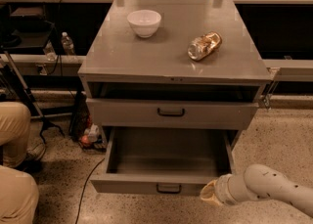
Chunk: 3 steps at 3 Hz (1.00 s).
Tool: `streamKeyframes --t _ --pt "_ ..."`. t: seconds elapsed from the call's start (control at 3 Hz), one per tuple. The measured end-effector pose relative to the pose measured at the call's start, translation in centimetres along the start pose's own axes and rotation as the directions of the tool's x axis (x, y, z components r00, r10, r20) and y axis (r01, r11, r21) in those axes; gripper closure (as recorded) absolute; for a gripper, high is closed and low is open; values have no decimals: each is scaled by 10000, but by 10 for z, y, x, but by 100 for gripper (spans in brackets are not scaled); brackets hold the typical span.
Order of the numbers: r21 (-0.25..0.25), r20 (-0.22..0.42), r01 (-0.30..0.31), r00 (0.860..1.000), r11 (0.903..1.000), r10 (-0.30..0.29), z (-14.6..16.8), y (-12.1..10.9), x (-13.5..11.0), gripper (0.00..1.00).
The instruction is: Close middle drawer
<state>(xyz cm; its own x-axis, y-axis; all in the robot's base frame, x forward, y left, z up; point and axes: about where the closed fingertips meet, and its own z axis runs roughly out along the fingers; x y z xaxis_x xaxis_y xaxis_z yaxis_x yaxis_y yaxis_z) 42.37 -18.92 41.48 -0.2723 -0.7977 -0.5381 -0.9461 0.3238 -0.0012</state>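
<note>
The middle drawer [166,158] is pulled far out at the bottom of the grey cabinet. Its deep grey tray is empty, and its low front panel [146,185] carries a small black loop handle [168,188]. Above it sits a grey drawer with a taller front and a wider handle [171,112], pushed in. My gripper [210,196] is at the end of the white arm [274,191]. It is at the right end of the open drawer's front panel, close to or touching its corner.
A white bowl [144,22] and a crumpled gold can [204,45] lie on the cabinet top [161,56]. A person's legs [14,169] are at the left. Cables and a stand are on the floor left of the cabinet, and bottles are on the ledge there.
</note>
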Motion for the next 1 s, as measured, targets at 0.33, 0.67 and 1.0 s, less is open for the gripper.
streamKeyframes --t 0.33,0.67,1.0 --pt "582 180 370 9991 9976 -381 8 -30 1 100" --pt "605 192 402 9990 9974 -414 8 -30 2 100" --pt "1100 458 1080 9925 9880 -1135 23 -70 -2 100"
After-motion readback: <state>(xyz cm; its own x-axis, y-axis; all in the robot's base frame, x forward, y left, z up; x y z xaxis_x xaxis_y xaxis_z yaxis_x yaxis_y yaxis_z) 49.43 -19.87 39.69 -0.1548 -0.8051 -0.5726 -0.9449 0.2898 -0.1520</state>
